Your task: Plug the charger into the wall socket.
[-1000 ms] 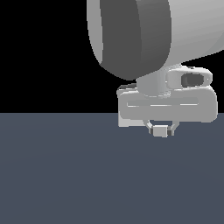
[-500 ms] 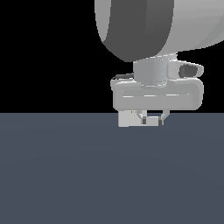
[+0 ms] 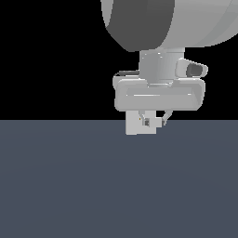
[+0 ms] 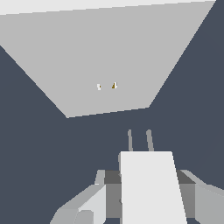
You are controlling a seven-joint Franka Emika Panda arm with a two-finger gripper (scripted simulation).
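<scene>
In the wrist view my gripper (image 4: 148,186) is shut on the charger (image 4: 151,192), a small white block held between the grey fingers (image 4: 87,203). Its two thin prongs (image 4: 140,140) point at the wall socket (image 4: 105,48), a large flat white plate. The socket's two tiny holes (image 4: 106,86) lie ahead of the prongs, with a gap between them. In the exterior view the gripper (image 3: 149,122) hangs under the hand just above the floor's horizon. A white square shape (image 3: 135,126) sits at the fingers there; I cannot tell whether it is charger or socket.
A dark grey-blue floor (image 3: 116,186) fills the lower half of the exterior view. The large arm link (image 3: 176,23) looms above the hand. Nothing else shows.
The hand with the charger has moved up a little and toward the exterior view's left. The grip on the charger is unchanged.
</scene>
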